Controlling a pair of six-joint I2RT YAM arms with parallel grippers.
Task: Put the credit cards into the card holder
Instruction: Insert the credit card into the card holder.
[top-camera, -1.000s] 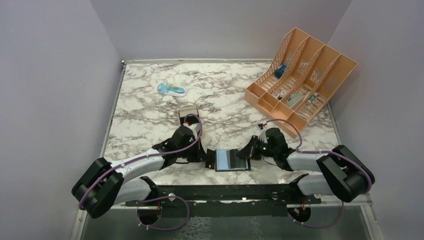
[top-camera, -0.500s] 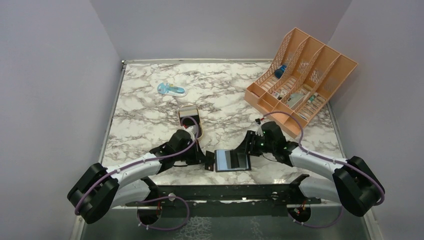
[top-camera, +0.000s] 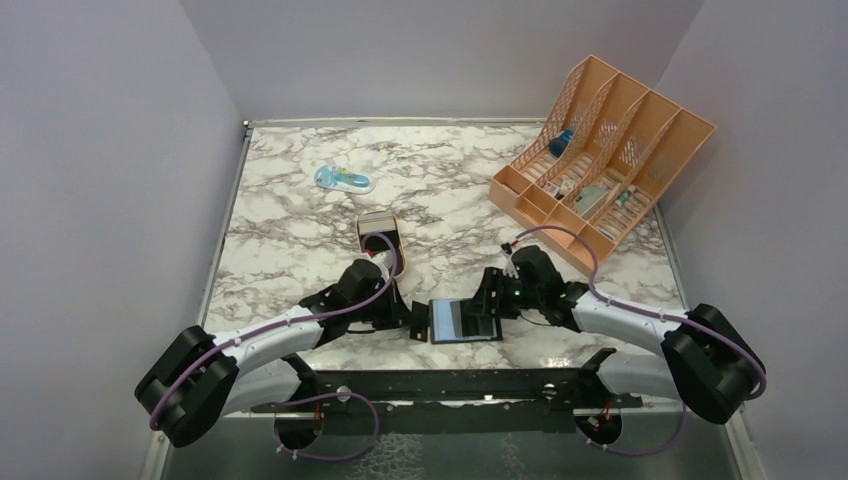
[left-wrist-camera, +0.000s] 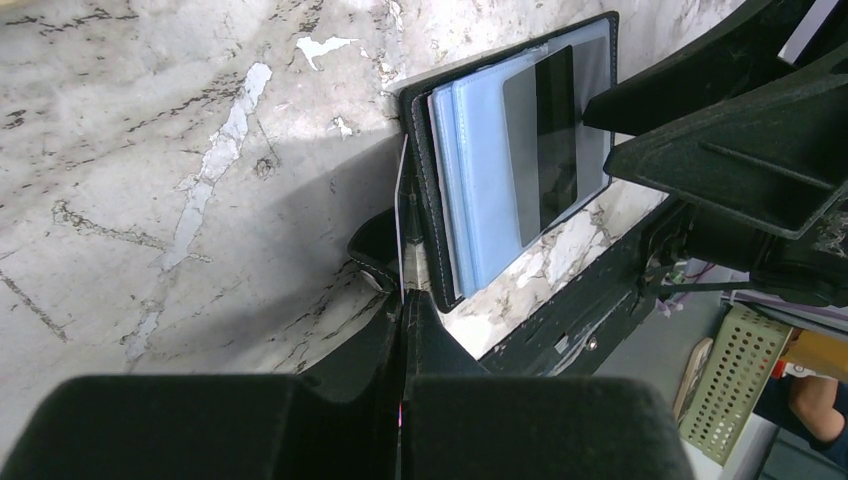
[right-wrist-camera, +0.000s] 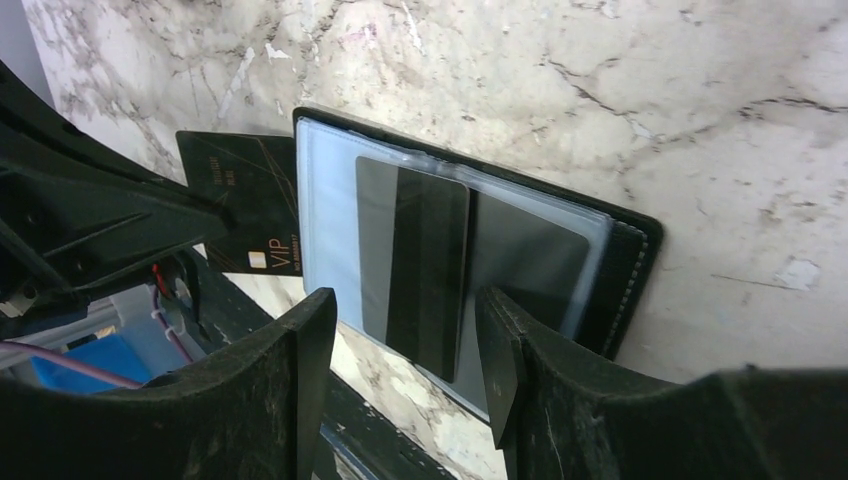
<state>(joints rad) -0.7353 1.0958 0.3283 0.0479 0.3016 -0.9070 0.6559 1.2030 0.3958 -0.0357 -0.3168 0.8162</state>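
Plastic, a small blue packet (top-camera: 342, 180), lay at 11 o'clock on the table (top-camera: 290, 250). A gold tin (top-camera: 378, 230) sat nearer the centre. At 6 o'clock the left gripper (top-camera: 418, 322) had its jaws pressed together on a dark VIP card (right-wrist-camera: 250, 225), pinching its 9 o'clock end. The card's other end met the 9 o'clock edge of the holder (top-camera: 460, 320), which lay open and flat with its blue-grey sleeves up. A striped card (right-wrist-camera: 415, 265) sat inside one sleeve. The right gripper (right-wrist-camera: 405, 310) was at the holder's 3 o'clock side, jaws spread and gripping nothing. An organizer (top-camera: 600, 150) stood at 2 o'clock.
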